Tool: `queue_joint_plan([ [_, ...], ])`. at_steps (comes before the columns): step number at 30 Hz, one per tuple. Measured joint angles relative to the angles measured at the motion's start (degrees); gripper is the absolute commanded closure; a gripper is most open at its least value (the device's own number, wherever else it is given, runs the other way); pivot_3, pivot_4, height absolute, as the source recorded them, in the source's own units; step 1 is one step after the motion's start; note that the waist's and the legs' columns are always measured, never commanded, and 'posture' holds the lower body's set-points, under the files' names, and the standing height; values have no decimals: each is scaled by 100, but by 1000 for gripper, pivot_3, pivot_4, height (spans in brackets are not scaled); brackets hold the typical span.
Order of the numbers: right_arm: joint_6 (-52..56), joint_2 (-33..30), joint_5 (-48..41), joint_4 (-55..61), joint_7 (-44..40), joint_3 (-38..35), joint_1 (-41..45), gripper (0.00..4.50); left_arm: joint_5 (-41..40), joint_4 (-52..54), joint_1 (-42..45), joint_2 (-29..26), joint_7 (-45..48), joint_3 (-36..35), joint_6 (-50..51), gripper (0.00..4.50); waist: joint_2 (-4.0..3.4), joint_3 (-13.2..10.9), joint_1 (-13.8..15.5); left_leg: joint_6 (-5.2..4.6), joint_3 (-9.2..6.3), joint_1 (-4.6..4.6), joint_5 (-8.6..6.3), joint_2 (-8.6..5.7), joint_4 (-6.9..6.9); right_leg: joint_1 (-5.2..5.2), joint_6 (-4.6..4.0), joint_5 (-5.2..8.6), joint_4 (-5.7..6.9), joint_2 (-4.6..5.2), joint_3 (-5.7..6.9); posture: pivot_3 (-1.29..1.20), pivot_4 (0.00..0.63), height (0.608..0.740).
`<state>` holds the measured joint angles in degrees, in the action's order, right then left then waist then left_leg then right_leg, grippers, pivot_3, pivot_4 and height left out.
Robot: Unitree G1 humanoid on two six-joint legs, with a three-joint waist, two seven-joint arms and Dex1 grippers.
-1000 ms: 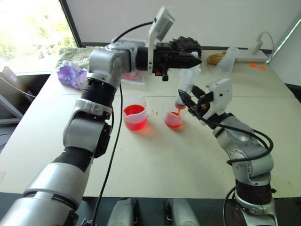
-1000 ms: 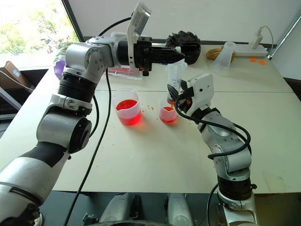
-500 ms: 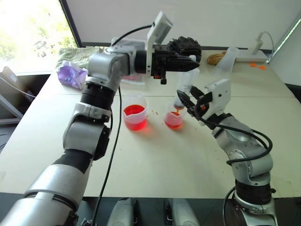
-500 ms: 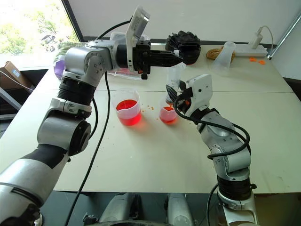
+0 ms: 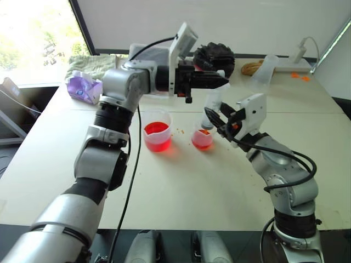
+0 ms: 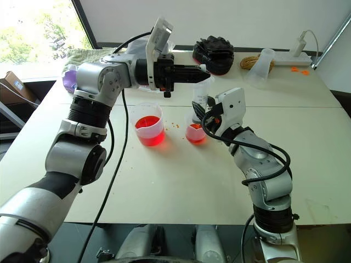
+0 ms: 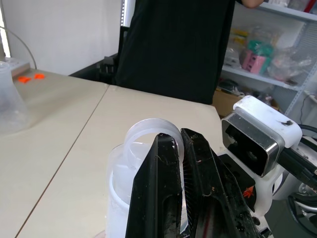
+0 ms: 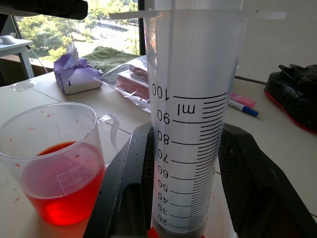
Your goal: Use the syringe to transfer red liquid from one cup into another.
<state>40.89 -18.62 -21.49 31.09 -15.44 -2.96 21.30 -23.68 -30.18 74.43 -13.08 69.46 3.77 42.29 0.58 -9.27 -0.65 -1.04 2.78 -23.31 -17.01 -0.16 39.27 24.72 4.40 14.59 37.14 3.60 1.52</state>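
Note:
The syringe (image 6: 201,99) stands upright over the smaller cup (image 6: 196,133), which holds some red liquid (image 5: 202,141). My right gripper (image 6: 204,115) is shut on its barrel, and in the right wrist view the black fingers (image 8: 124,188) flank the printed graduations. My left gripper (image 5: 224,80) is shut, lies level and rests its tips on the white plunger top (image 7: 148,136). The larger cup (image 5: 157,130) stands just to the left on the table, about a third full of red liquid (image 8: 59,198).
A black bag (image 5: 215,55), a clear flask (image 5: 266,67) and a power strip (image 5: 299,55) lie at the table's back. A purple tissue pack (image 5: 83,89) and a green towel (image 5: 90,63) sit back left. A person in black (image 7: 173,44) stands beyond the table.
My left gripper has sunk a little and the plunger has gone further down into the barrel. The right gripper and the syringe barrel have dipped slightly, and both cups have stayed put.

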Motion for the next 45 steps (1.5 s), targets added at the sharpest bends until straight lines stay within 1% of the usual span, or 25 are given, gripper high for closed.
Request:
queue_joint_plan([
  [13,5,-2,-2,-2,-22,0,1,3191,-69,127,-55,-17,-125,-19,138,4477,0,0,0,0,0,0,0,0,0,0,0,0,0,0,0,0,150,740],
  [19,4,-3,7,-88,-15,-6,7,3191,-157,175,-44,-32,-211,-65,373,2588,0,0,2,0,0,0,0,0,0,0,0,0,1,0,0,0,150,740],
  [27,-7,-2,5,-98,-20,-8,96,3191,-273,397,-63,-181,-231,-70,466,2588,0,0,-4,1,0,1,0,0,0,0,0,0,2,0,0,0,150,740],
  [31,-37,-1,-4,-92,-17,-23,98,3191,-330,420,-235,-454,-254,-150,511,2588,0,0,-12,1,0,2,1,1,0,0,0,0,3,0,-1,0,150,740],
  [41,-61,-4,-145,-20,-65,-75,198,3191,-765,632,-299,-1254,-299,-775,700,2588,0,0,-6,2,-1,1,1,1,1,0,0,0,5,2,-1,0,150,740],
  [45,16,-59,-273,28,-76,-197,285,3191,-825,803,-642,-1528,-355,-910,698,2588,-1,1,-6,3,-1,2,1,1,1,0,0,0,7,3,-1,0,150,740],
])
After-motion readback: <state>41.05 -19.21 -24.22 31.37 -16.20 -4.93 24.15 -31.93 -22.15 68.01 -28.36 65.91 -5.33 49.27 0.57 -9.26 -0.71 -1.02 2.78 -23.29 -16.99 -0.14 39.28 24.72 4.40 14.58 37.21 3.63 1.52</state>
